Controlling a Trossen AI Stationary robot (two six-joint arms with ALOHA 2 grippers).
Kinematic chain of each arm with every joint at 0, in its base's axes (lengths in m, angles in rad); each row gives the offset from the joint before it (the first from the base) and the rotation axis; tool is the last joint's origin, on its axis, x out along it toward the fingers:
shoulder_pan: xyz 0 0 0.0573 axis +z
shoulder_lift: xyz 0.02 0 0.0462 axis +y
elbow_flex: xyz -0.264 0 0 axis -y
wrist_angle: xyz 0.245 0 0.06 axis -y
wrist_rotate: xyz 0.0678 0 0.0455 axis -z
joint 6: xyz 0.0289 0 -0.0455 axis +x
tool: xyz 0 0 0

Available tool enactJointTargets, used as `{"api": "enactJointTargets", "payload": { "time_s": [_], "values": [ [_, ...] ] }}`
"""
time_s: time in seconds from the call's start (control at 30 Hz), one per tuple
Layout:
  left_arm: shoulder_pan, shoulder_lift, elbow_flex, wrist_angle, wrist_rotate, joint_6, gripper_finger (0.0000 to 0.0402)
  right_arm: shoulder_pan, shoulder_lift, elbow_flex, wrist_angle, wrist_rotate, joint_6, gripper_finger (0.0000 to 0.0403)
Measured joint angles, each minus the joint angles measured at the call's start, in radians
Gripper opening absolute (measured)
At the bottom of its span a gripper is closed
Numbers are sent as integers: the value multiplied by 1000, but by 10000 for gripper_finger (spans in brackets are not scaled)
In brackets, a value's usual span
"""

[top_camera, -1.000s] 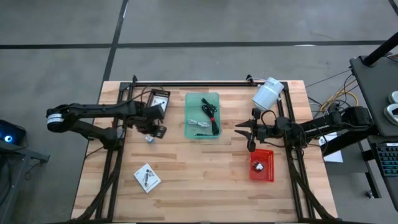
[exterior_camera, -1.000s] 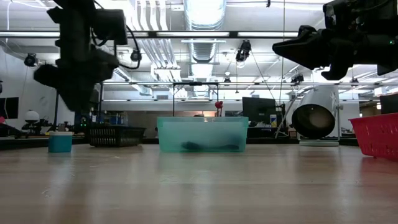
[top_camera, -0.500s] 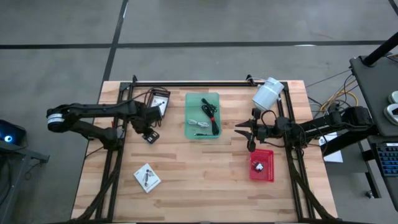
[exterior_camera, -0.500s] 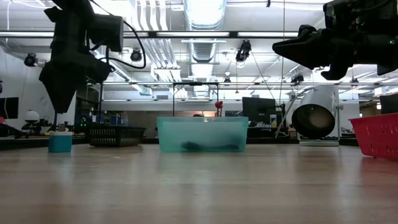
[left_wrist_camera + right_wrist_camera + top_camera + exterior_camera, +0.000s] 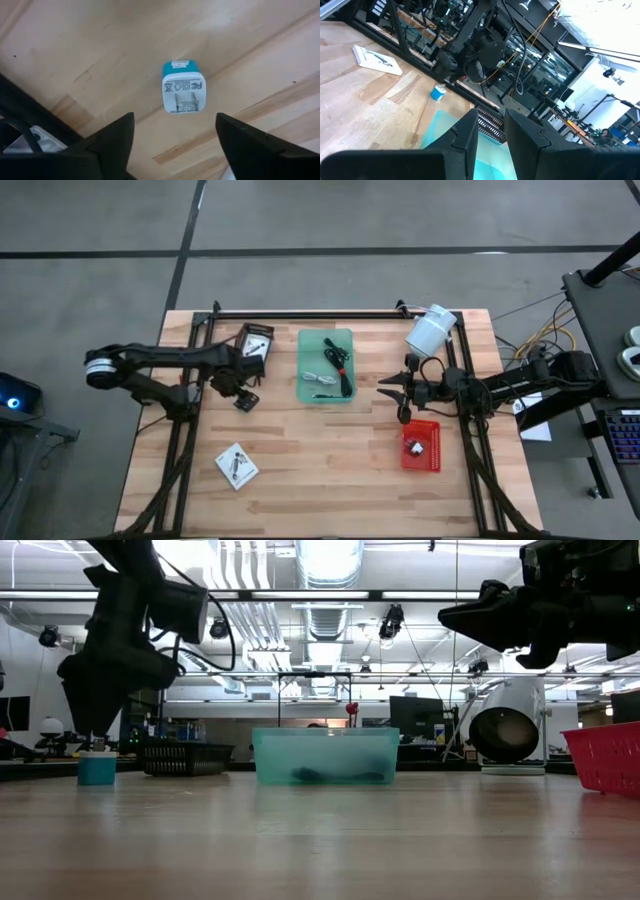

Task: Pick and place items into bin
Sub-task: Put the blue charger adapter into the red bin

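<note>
The left gripper (image 5: 172, 137), fingers (image 5: 107, 137) spread wide and holding nothing, hovers over a small white-and-teal plug adapter (image 5: 183, 93) lying free on the wooden table (image 5: 330, 460), beside a black tray (image 5: 254, 340). The right gripper (image 5: 400, 394), fingers nearly together and empty, hangs above the table between the green bin (image 5: 326, 365), which holds coiled cables (image 5: 338, 365), and a red basket (image 5: 421, 445). A white packet (image 5: 237, 465) lies near the table's front left.

Even overhead light falls on my desk (image 5: 330, 450), with soft, faint shadows. At table height the bright ceiling lights (image 5: 325, 558) glare and my arms show as dark silhouettes. The near desk surface is blurred there.
</note>
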Motion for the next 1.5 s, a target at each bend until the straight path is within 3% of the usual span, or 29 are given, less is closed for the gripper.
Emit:
{"api": "enactJointTargets", "payload": {
  "time_s": [0.17, 0.77, 1.5],
  "values": [
    [0, 48, -3, 7, -12, -1, 280, 0, 0, 0, 0, 0, 0, 84],
    [0, 271, 2, 36, -16, 8, 282, 0, 0, 0, -2, 0, 1, 84],
    [0, 281, 10, 105, -75, 85, 282, 0, 0, 0, -3, 0, 3, 84]
  ]
}}
